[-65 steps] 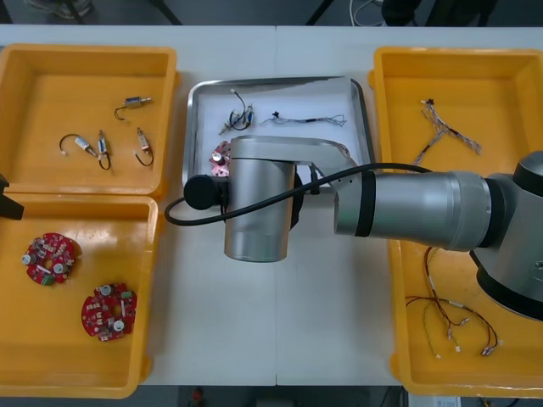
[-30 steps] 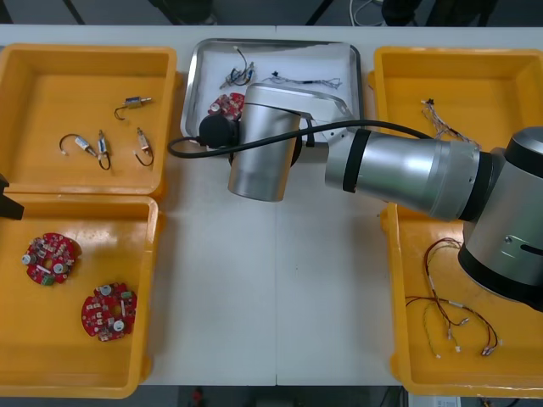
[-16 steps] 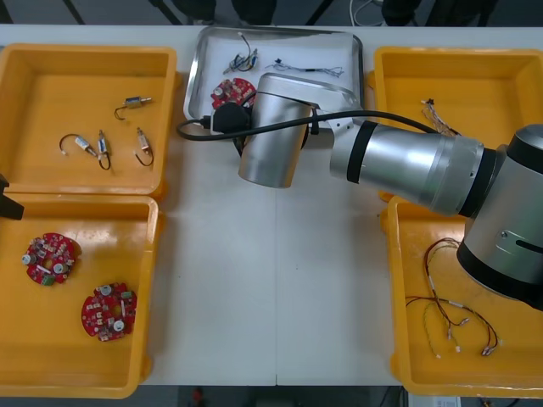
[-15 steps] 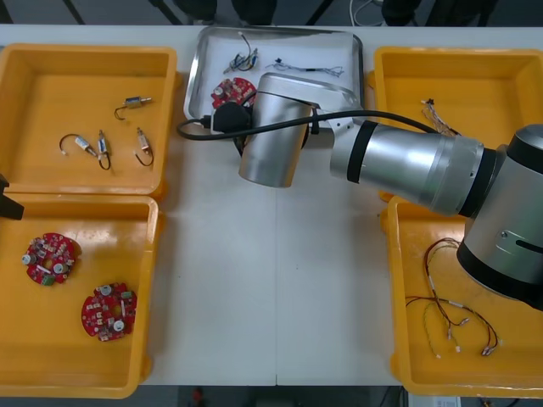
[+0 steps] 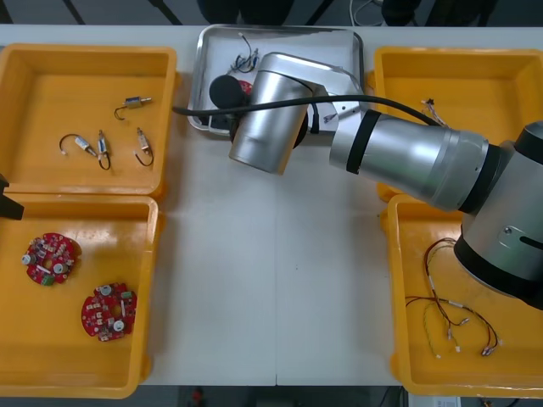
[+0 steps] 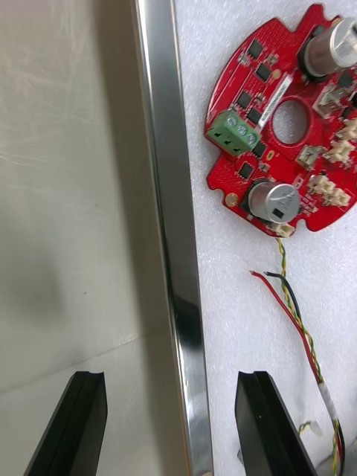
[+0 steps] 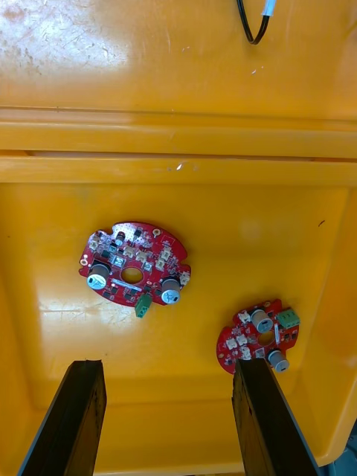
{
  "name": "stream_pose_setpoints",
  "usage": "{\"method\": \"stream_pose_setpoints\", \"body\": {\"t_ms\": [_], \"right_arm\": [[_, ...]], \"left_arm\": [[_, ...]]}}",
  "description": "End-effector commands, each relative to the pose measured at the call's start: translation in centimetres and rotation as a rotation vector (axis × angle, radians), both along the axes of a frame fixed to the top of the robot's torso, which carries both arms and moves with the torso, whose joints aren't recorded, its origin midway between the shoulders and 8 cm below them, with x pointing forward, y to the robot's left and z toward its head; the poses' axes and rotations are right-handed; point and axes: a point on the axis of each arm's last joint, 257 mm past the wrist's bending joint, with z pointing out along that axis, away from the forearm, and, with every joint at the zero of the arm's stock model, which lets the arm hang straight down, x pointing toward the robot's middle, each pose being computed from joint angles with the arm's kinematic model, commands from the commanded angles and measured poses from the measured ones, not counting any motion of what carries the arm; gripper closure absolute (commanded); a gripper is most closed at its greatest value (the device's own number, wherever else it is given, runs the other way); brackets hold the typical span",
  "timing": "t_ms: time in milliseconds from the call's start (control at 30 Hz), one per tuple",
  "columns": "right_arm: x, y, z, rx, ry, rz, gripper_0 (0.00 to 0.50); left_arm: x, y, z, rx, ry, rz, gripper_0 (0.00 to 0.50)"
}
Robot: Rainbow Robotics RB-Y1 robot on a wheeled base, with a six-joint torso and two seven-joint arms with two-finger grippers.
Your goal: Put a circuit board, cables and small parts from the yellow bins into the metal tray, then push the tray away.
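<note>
Metal tray (image 5: 280, 30), white inside, at the table's far edge between the two far yellow bins (image 5: 85, 76). It holds a round red circuit board (image 6: 286, 126); a red, yellow and black cable (image 6: 297, 320) lies with one end at the board's edge. The right gripper (image 6: 168, 379), fingers spread and empty, straddles the tray's rim: one finger over the bare table (image 5: 271, 280), the other over the tray's floor. The left gripper (image 7: 167, 366), fingers likewise apart and empty, hangs over the near left yellow bin (image 7: 223, 216), above two more circuit boards (image 7: 134, 260).

Bright, even light.
The tray (image 6: 165, 149) rim gleams, one dark patch along it; a soft shadow lies on the table (image 6: 67, 223) just beside it.
</note>
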Motion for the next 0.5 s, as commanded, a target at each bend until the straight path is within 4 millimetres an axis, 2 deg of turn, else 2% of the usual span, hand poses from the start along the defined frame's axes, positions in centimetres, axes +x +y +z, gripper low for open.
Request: {"method": "stream_pose_setpoints", "body": {"t_ms": [33, 200, 233, 333, 433, 500], "right_arm": [[-3.7, 3.8, 3.1, 0.094, 0.039, 0.041, 0.0], [-6.9, 3.2, 2.9, 0.142, 0.108, 0.007, 0.0], [-6.9, 3.2, 2.9, 0.142, 0.108, 0.007, 0.0], [-9.6, 1.5, 2.2, 0.16, 0.167, -0.042, 0.0], [-10.5, 0.7, 2.1, 0.172, 0.175, -0.068, 0.0], [-11.7, -1.1, 2.1, 0.182, 0.174, -0.117, 0.0]], "left_arm": [[-0.5, 1.6, 1.5, 0.078, -0.024, -0.054, 0.0], [-0.5, 1.6, 1.5, 0.078, -0.024, -0.054, 0.0], [-0.5, 1.6, 1.5, 0.078, -0.024, -0.054, 0.0], [-0.5, 1.6, 1.5, 0.078, -0.024, -0.054, 0.0], [-0.5, 1.6, 1.5, 0.078, -0.024, -0.054, 0.0], [-0.5, 1.6, 1.5, 0.078, -0.024, -0.054, 0.0]]}}
